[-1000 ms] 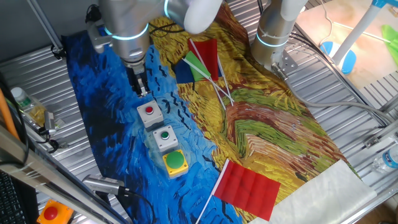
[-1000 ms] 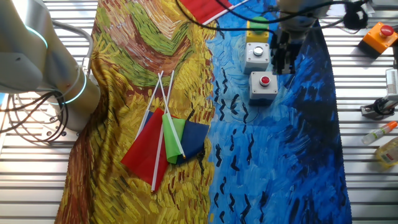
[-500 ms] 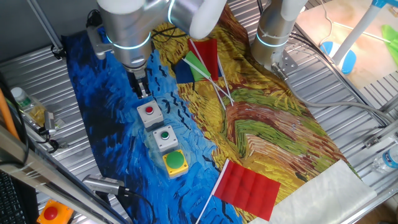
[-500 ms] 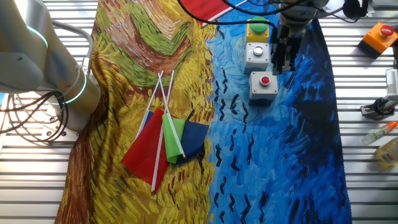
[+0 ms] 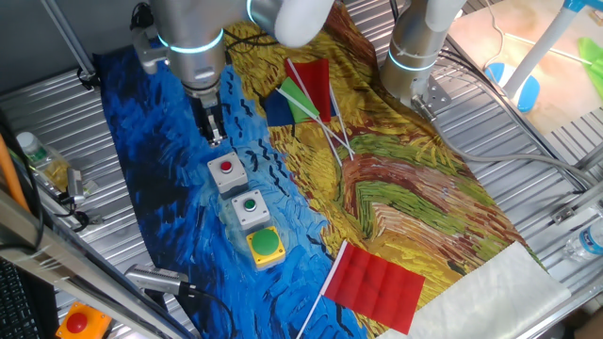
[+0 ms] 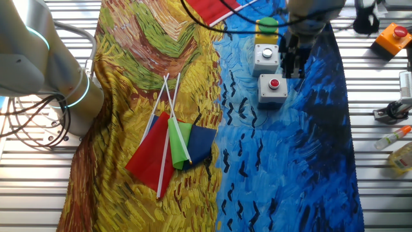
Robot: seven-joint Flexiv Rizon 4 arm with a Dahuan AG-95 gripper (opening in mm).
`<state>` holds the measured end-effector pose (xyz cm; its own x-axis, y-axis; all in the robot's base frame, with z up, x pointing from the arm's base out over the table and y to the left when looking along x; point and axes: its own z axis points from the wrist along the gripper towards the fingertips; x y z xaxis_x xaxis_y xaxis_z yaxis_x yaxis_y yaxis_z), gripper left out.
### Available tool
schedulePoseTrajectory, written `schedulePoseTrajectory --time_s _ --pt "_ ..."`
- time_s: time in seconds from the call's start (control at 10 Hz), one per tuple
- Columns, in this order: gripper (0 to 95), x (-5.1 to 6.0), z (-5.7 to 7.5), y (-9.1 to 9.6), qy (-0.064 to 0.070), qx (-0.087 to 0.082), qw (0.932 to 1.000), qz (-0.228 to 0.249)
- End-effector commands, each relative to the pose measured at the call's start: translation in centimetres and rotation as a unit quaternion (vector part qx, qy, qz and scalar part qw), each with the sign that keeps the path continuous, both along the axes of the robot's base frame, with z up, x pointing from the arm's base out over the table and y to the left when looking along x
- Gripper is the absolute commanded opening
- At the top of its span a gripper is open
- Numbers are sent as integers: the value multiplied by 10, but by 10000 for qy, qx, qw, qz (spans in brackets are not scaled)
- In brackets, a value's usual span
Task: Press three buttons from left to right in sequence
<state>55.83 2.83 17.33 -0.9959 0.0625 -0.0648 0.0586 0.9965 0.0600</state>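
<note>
Three button boxes stand in a row on the blue part of the painted cloth. They are a grey box with a red button [image 5: 225,172] [image 6: 273,87], a grey box with a small green button [image 5: 250,208] [image 6: 266,57] and a yellow box with a green dome [image 5: 266,246] [image 6: 267,28]. My gripper [image 5: 214,135] [image 6: 294,66] points down just beyond the red-button box, well above the cloth and apart from the box. Its dark fingers read as one mass, so no gap or contact shows.
An orange box with a red button [image 5: 75,322] [image 6: 393,37] sits off the cloth. A bundle of small flags [image 5: 306,94] [image 6: 174,145] and a red flag [image 5: 377,282] lie on the cloth. A second arm's base [image 5: 415,52] [image 6: 61,71] stands at the cloth's edge. Bottles [image 6: 394,137] lie on the metal table.
The arm has shifted only slightly beside the red-button box. The buttons and flags have not moved.
</note>
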Motion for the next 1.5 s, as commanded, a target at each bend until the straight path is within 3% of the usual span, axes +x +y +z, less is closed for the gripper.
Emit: schedulePoseTrajectory --time_s 0.1,1.1,1.5 --pt "0 1 0 1 -5 -121 9999 120" --pt "0 1 0 1 -55 -210 9961 850" --pt "0 1 0 1 227 -493 9944 911"
